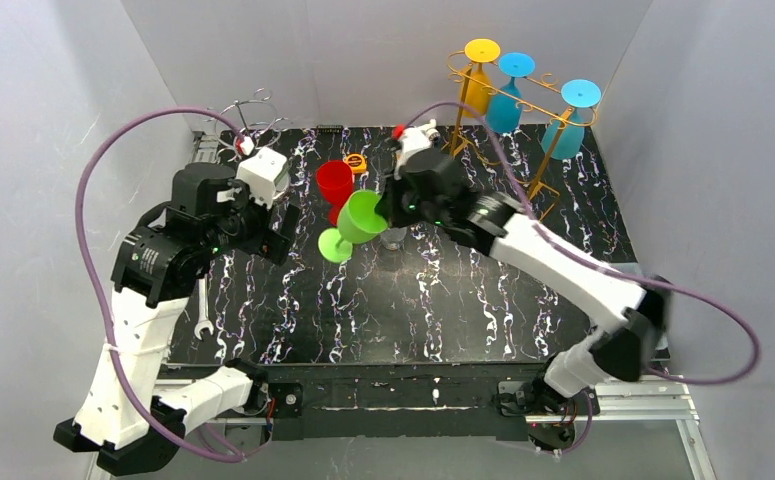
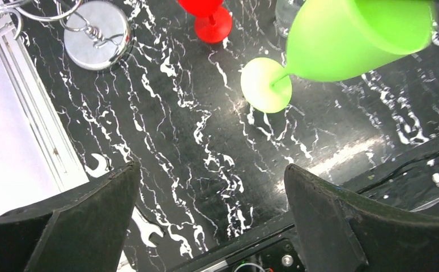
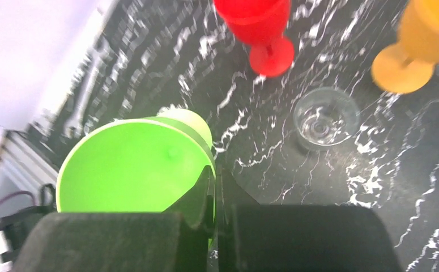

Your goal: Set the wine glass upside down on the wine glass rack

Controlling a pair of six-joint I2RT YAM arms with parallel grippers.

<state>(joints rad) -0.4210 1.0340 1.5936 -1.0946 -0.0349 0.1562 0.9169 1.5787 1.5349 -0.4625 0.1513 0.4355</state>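
- Black, glossy, white-veined table, enclosed by plain grey walls.
- Right claw was pinching the rim of the green wine glass, one finger inside the bowl. The glass looked like smooth matte plastic.
- Glass sat near the table's middle, tilted, with its foot toward the near left edge and its mouth at the claw.
- Gold wire rack stood at the far right corner, far-right of that claw. The right arm was nearer.
- Left claw was spread and empty.
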